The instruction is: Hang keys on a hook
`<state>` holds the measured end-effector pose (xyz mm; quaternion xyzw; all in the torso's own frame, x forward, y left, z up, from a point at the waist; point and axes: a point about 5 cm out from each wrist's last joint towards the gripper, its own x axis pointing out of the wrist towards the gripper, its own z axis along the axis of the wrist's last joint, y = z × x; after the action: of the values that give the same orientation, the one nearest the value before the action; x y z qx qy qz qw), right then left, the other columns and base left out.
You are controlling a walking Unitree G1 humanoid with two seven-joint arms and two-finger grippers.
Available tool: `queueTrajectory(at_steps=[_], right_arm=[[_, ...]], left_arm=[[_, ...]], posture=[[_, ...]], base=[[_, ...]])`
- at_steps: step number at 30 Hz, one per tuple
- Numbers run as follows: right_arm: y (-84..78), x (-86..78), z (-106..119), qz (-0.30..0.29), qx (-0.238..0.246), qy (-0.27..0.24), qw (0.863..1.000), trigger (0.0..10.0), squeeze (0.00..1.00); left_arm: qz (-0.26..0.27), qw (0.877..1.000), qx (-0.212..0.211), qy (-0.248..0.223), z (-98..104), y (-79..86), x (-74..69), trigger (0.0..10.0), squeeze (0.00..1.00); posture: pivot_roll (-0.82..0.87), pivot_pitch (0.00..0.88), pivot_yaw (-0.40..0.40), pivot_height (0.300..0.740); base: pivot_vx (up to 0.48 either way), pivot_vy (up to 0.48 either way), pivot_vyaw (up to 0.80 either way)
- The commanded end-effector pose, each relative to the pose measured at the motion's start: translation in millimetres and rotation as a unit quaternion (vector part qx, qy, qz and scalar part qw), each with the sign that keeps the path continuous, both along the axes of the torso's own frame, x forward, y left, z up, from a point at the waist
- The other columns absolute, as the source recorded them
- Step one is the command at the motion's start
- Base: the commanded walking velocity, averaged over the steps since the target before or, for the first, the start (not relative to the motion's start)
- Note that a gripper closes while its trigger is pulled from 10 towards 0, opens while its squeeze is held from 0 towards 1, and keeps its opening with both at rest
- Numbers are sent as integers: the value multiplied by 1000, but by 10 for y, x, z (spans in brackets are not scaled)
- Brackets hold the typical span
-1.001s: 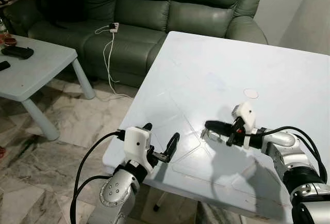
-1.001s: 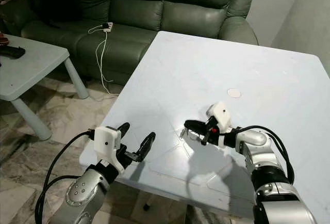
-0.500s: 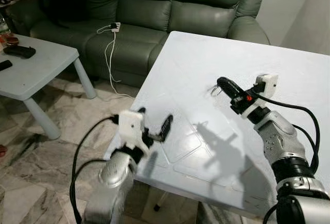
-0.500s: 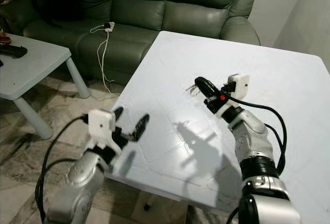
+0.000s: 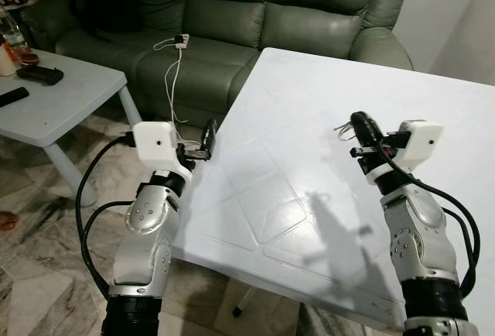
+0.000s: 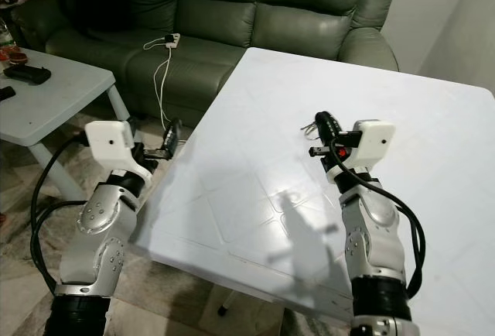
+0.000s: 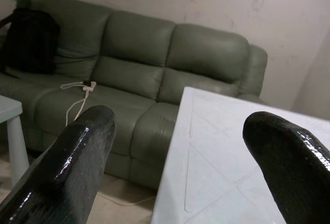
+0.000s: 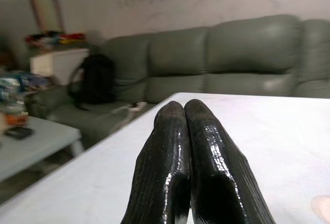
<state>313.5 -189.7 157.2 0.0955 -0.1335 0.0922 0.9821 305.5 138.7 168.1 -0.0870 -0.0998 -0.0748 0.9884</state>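
White tabletop (image 5: 309,197) spreads out nearest the robot, and above it the right gripper (image 5: 360,128) is raised with its fingers pressed together on the keys (image 5: 343,128), which poke out beside the tips, probably lifted clear to be carried to a hook. Off the near corner, the left gripper (image 5: 203,142) hangs spread and empty. Beyond stand a green sofa (image 5: 255,11) and side table (image 5: 54,100).

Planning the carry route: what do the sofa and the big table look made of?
Sofa: looks like green leather or a leather-like cover, judging by its soft sheen and creased cushions. Table: probably pale moulded plastic, smooth and glossy, with raised geometric lines and soft reflections.
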Motion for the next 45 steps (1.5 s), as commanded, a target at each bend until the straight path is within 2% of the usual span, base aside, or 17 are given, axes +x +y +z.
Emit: queueTrajectory(at_steps=[1, 2, 6, 11, 18, 35, 41, 45], right_arm=[[42, -74, 13, -10, -24, -12, 1000, 10000, 0], [74, -119, -20, -20, -52, -13, 998, 10000, 0], [107, -171, -124, -39, -76, 12, 996, 10000, 0], [176, -214, -203, -54, -74, 43, 995, 10000, 0], [229, -205, -201, -56, -80, 46, 994, 10000, 0], [300, -187, -197, -66, -82, 54, 993, 10000, 0], [303, -196, -192, -66, -84, 54, 993, 10000, 0], [298, -205, -190, -65, -85, 55, 993, 10000, 0]], left_arm=[[16, 1000, -1, 4, -72, 65, -23, 10000, 0], [22, 1000, -2, 7, -113, 91, -39, 10000, 0], [16, 1000, -6, 4, -139, 87, -81, 10000, 0], [13, 1000, -14, 6, -160, 92, -86, 10000, 0], [16, 1000, -26, 3, -145, 97, -32, 10000, 0], [18, 1000, 0, -9, -114, 118, 24, 10000, 0], [23, 1000, 1, -4, -131, 121, 25, 10000, 0], [24, 999, -30, -2, -141, 103, 24, 10000, 0]], posture=[[-8, 0, -53, 740], [-12, 0, -49, 740], [-10, 0, -49, 740], [-7, 0, -41, 740], [-17, 0, -29, 740], [-15, 0, -11, 740], [-17, 0, -14, 740], [-19, 0, -19, 740]], base=[[0, 0, 0], [0, 0, 0], [0, 0, 0], [0, 0, 0], [0, 0, -640], [0, 0, -769], [0, -459, -769], [0, -120, -769]])
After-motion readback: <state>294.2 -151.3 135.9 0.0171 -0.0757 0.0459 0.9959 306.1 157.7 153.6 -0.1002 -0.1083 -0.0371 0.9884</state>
